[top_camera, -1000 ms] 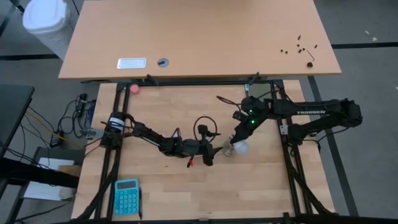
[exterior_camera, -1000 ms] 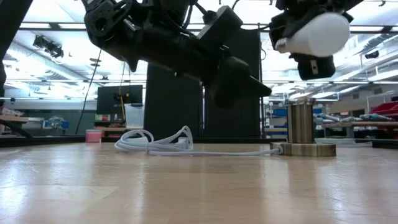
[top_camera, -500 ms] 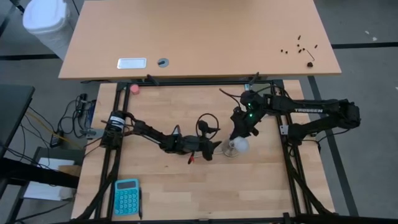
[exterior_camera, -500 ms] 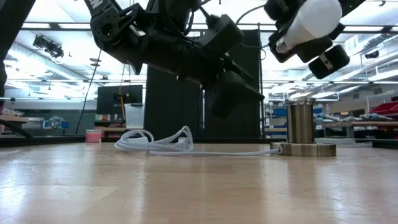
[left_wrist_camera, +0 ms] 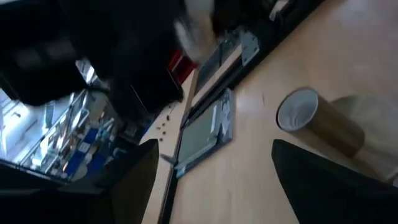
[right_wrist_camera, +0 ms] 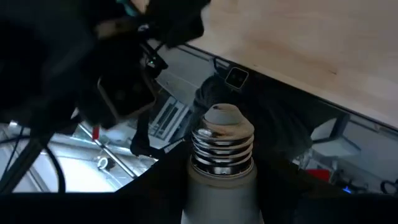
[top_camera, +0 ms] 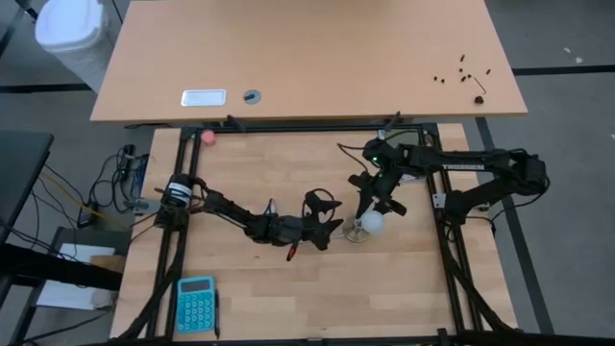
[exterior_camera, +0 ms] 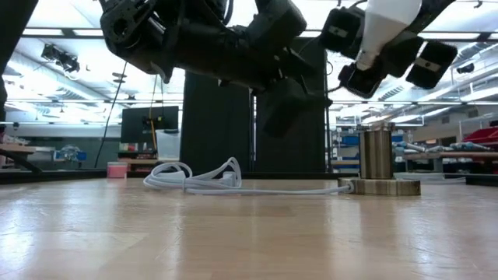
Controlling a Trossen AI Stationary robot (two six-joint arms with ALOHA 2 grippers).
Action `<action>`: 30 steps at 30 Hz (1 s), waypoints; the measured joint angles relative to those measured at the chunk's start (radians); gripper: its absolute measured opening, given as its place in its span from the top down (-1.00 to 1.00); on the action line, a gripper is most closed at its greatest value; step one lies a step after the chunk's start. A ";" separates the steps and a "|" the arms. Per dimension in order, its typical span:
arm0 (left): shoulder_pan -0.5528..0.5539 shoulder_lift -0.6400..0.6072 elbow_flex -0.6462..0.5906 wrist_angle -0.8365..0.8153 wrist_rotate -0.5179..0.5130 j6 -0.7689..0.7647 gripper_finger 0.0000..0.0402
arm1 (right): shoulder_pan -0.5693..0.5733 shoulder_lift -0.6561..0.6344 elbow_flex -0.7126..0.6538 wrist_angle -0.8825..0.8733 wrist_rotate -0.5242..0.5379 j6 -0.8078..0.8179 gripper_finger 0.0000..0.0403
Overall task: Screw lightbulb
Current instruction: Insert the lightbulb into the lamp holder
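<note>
The lightbulb (exterior_camera: 387, 22), white with a ribbed silvery screw base (right_wrist_camera: 222, 147), hangs tilted in my shut right gripper (top_camera: 374, 210), above the socket. The socket is a brass cylinder (exterior_camera: 377, 152) standing upright on a round base disc (exterior_camera: 379, 187), which rests on the wooden table. Its open mouth (left_wrist_camera: 298, 109) shows in the left wrist view. My left gripper (top_camera: 333, 229) stands open and level just left of the socket, touching nothing. My right gripper pinches the bulb's white body (right_wrist_camera: 219, 198) between its two fingers, one on each side. The screw base sticks out beyond the fingertips. The bulb is lifted clear and tilted, its base (exterior_camera: 364, 59) slanting down toward the socket.
A white cord (exterior_camera: 194, 180) runs along the table from the socket's base disc. A pink ball (top_camera: 209, 136) lies at the far left edge and a blue calculator (top_camera: 196, 303) at the near left. A second wooden table (top_camera: 307, 58) stands beyond.
My right gripper has rolled about its own axis with the bulb. The bulb has turned from lying nearly level to tilted, its screw base slanting down. My left gripper has also rolled while staying beside the socket.
</note>
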 joint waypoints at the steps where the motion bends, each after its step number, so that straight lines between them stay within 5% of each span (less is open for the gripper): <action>1: -0.006 0.000 0.000 0.008 0.006 0.005 -0.60 | 0.000 0.017 0.000 0.003 -0.002 -0.004 0.21; 12: -0.050 0.000 0.000 0.066 0.117 0.033 -0.60 | -0.004 0.148 0.000 0.079 -0.023 -0.061 0.21; 25: -0.047 0.000 0.000 0.047 0.120 0.001 -0.60 | -0.100 0.147 -0.130 0.119 -0.060 -0.203 0.21; 30: -0.038 0.000 0.000 0.047 0.069 -0.039 -0.60 | -0.098 0.136 -0.149 0.126 -0.075 -0.412 0.21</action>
